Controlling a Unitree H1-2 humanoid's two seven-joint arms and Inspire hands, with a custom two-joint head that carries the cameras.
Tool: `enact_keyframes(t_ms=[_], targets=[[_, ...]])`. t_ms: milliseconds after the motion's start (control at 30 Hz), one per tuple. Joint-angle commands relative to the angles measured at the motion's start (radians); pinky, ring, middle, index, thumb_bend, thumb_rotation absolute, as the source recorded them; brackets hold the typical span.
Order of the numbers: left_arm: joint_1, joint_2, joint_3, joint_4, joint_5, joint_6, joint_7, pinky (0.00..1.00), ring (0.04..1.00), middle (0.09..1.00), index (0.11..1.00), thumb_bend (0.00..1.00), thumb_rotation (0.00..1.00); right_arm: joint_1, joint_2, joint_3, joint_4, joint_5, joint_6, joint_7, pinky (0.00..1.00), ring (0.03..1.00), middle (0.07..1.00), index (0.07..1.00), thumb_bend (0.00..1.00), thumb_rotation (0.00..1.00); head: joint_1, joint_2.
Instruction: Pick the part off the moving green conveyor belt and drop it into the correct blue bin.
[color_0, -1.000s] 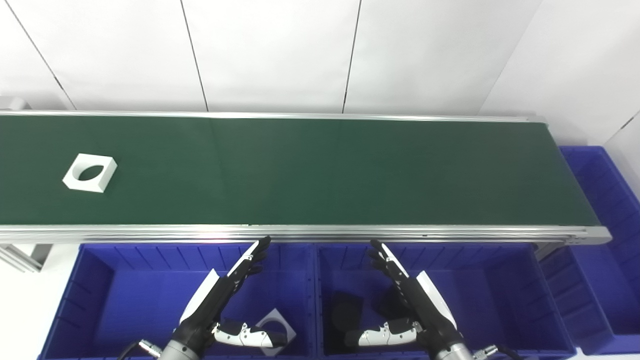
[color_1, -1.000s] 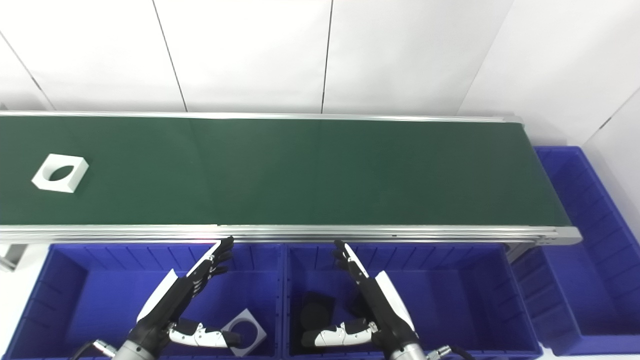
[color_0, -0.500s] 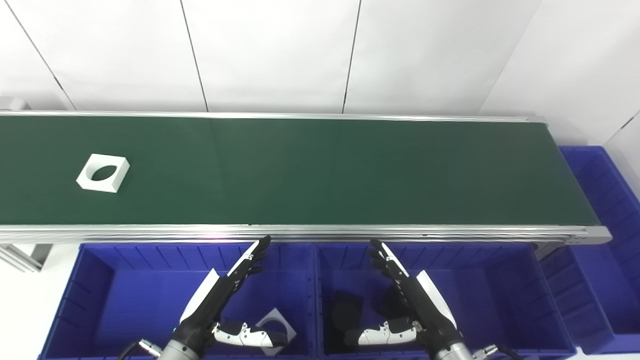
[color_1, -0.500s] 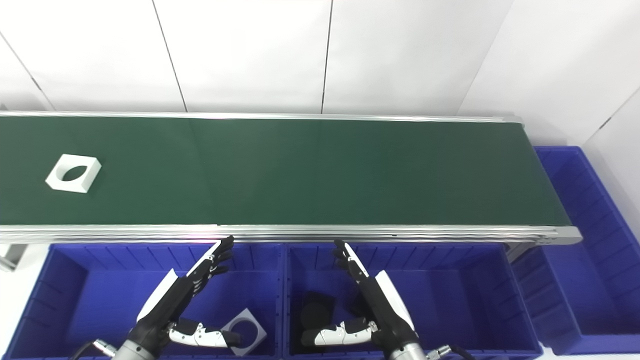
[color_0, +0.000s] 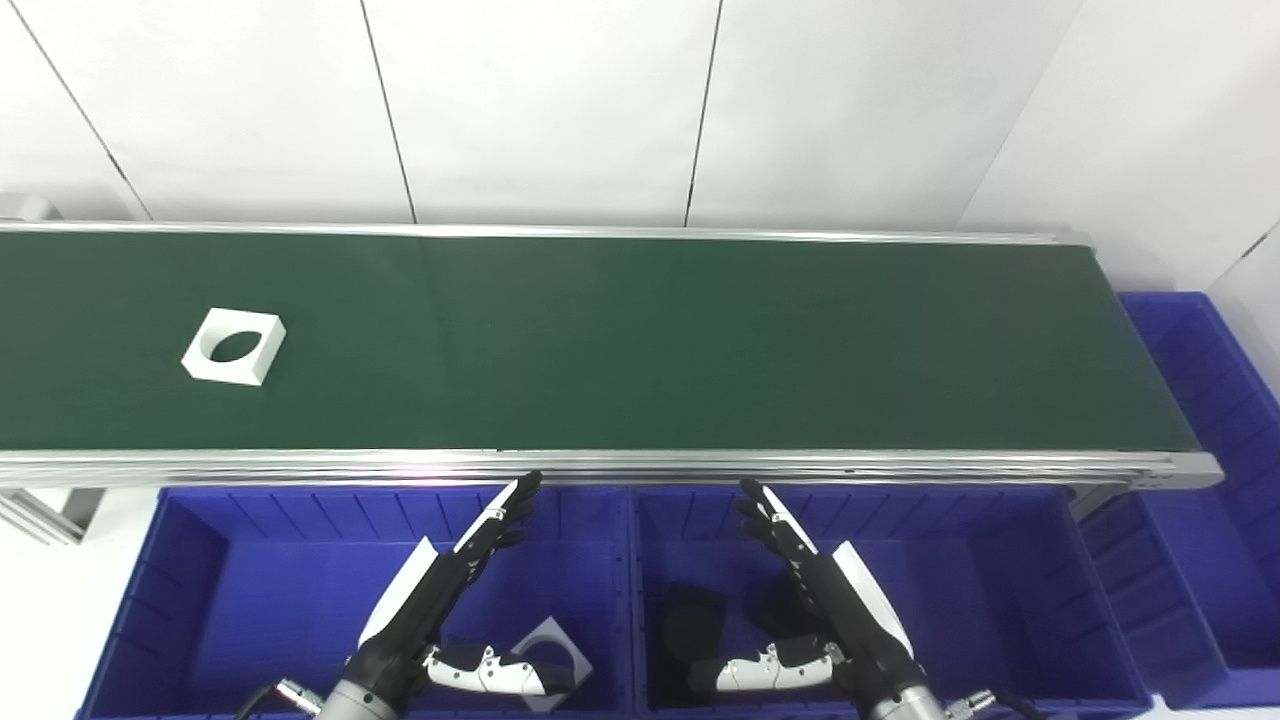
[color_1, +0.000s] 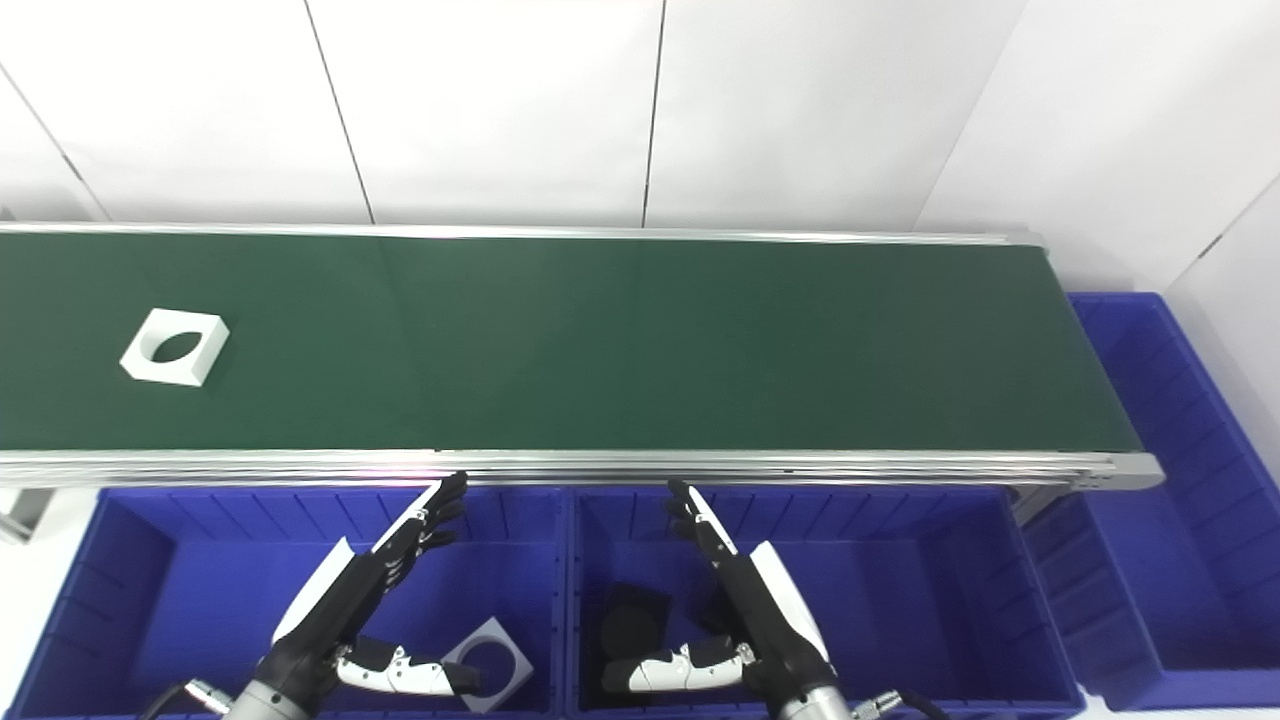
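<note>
A white part (color_0: 233, 346) with a round hole is seen lying flat on the green belt (color_0: 640, 340), toward its left end and apart from both hands. Below the belt's near edge, the left hand (color_0: 440, 600) is held over the left bin (color_0: 180, 570), its fingers (color_0: 497, 520) straight and spread wide with nothing held, above another white part (color_0: 555, 645) in that bin. The right hand (color_0: 830, 600) is likewise held wide and empty over the middle bin (color_0: 1000, 580), where a black part (color_0: 690, 615) lies, and a third bin (color_0: 1200, 400) stands past the belt's right end.

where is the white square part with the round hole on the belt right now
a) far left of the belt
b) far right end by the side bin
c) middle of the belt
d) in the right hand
a, the white square part lies flat at the far left of the green conveyor belt, with both hands low over the bins.
</note>
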Motion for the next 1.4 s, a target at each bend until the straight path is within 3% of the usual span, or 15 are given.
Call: enact_keyframes(t_ms=[0,667,800,833,967,1167,1233,1367], targets=[[-0.006,-0.001,0.003,-0.014,-0.011,-0.036,0.011,0.91,0.958,0.987,0.972,0.87,0.31,0.001,0.004,-0.001,-0.033,0.01,-0.054,-0.009,0.96,0.926,0.947,0.991,0.81,0.07,0.0,0.0],[-0.008,-0.002,0.004,-0.028,-0.009,-0.016,0.008,0.91,0.961,0.99,0.974,0.86,0.3,-0.005,0.003,-0.002,-0.029,0.009,-0.057,-0.009,0.96,0.934,0.947,0.99,0.81,0.07,0.011,-0.001],[-0.01,-0.01,-0.001,-0.021,-0.005,-0.014,0.01,0.91,0.958,0.983,0.971,0.87,0.3,-0.007,-0.011,-0.007,-0.018,0.013,-0.075,-0.007,0.94,0.936,0.954,0.994,0.81,0.07,0.091,-0.015],[-0.009,-0.013,-0.004,-0.025,0.002,-0.005,0.01,0.91,0.956,0.979,0.972,0.88,0.31,-0.007,-0.019,-0.01,-0.014,0.016,-0.084,-0.006,0.93,0.938,0.95,0.995,0.81,0.07,0.146,-0.028],[-0.008,-0.03,-0.012,-0.015,0.018,-0.009,0.019,0.89,0.935,0.956,0.955,0.89,0.3,-0.003,-0.037,-0.025,-0.006,0.047,-0.103,0.003,0.94,0.937,0.952,1.0,0.8,0.04,0.244,-0.067],[-0.009,-0.045,-0.017,0.009,0.073,-0.047,0.053,0.85,0.9,0.939,0.934,0.91,0.33,0.001,-0.046,-0.034,0.003,0.068,-0.102,0.003,0.97,0.957,0.968,1.0,0.79,0.02,0.286,-0.1],[-0.011,-0.046,-0.017,0.013,0.083,-0.048,0.059,0.84,0.896,0.934,0.924,0.92,0.33,0.001,-0.046,-0.036,0.008,0.078,-0.096,0.006,0.94,0.88,0.978,1.0,0.78,0.01,0.286,-0.111],[-0.017,-0.045,-0.017,0.03,0.093,-0.062,0.069,0.85,0.902,0.929,0.92,0.93,0.33,-0.003,-0.05,-0.029,0.019,0.065,-0.102,0.002,0.96,0.956,0.976,1.0,0.77,0.02,0.279,-0.131]])
